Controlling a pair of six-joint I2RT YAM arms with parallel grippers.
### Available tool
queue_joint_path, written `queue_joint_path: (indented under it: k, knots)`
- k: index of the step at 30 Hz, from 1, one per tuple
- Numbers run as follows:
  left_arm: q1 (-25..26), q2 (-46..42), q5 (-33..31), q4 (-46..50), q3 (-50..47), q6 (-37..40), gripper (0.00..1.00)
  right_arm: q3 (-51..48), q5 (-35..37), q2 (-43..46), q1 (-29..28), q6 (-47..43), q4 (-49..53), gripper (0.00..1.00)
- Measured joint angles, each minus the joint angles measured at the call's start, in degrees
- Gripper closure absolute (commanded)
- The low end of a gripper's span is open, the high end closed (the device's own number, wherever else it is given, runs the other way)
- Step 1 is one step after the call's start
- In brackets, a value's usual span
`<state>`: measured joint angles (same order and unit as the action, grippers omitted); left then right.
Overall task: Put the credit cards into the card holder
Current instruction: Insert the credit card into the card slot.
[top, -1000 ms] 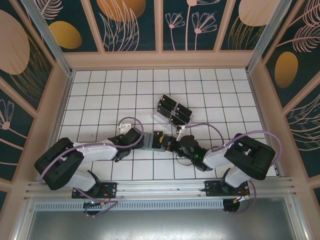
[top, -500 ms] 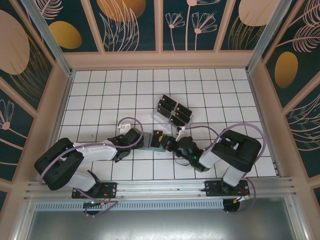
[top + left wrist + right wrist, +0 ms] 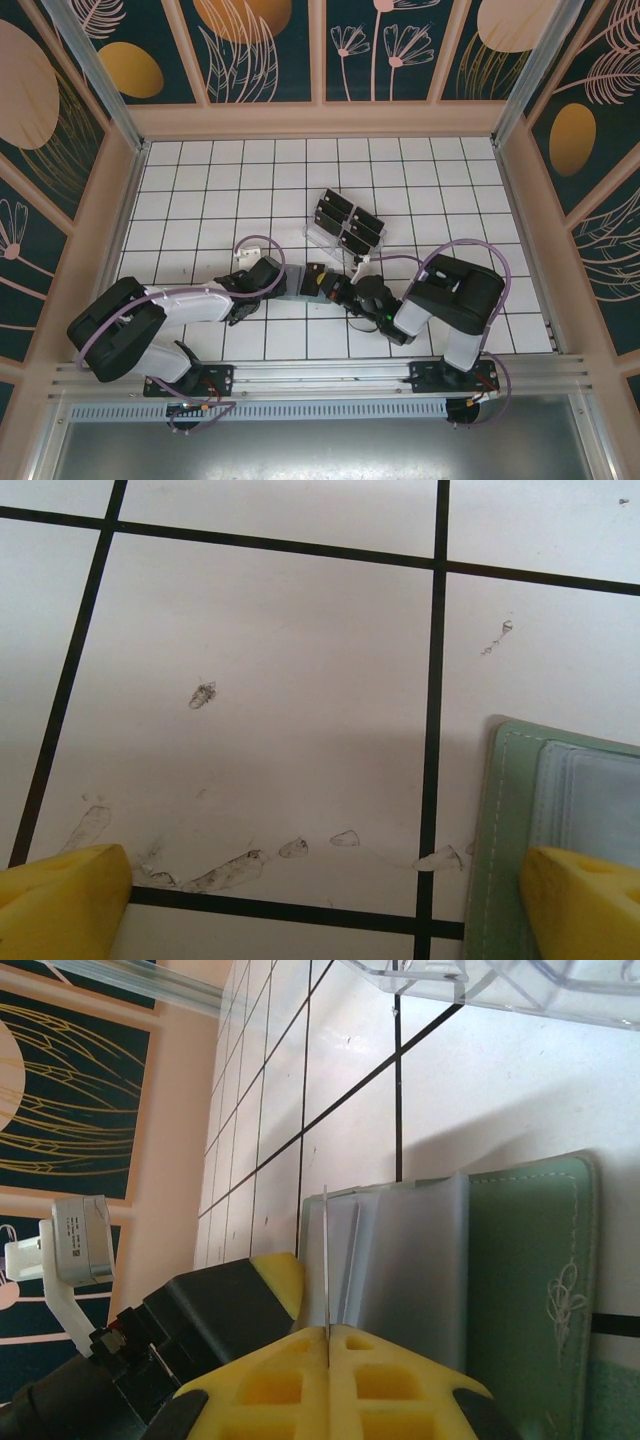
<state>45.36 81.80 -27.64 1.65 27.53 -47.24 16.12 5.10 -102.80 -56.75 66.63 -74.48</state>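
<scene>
Yellow-tipped left gripper [image 3: 322, 902], at left, hovers spread wide over white tile [image 3: 270, 680], holding nothing. At centre we see the green card holder [image 3: 530, 1250] lying flat. The right gripper [image 3: 328, 1342] pinches one credit card [image 3: 326, 1260] edge-on at its clear sleeve. Other credit cards [image 3: 347, 222] fill a clear tray [image 3: 316, 236] farther off.

The white tiled bench [image 3: 200, 180] with black grid lines is carrying a clear plastic rectangular tray [image 3: 318, 236] near its middle. A pale green stitched card holder [image 3: 570, 820] is lying flat near the tray, on smudged tiles.
</scene>
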Motion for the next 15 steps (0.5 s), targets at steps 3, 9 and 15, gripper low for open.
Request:
queue_joint_path:
  k: [3, 9, 15]
  knots:
    - [0.0, 0.0, 0.0, 0.0, 0.0, 0.0, 0.01, 0.3, 0.0, -0.5, 0.0, 0.0, -0.2, 1.00]
    - [0.0, 0.0, 0.0, -0.2, -0.1, 0.0, 0.02, 1.2, 0.0, -2.3, 0.0, 0.6, -0.7, 1.00]
    - [0.0, 0.0, 0.0, -0.2, -0.1, 0.0, 0.01, 1.5, 0.0, -3.8, 0.0, 1.5, -1.8, 1.00]
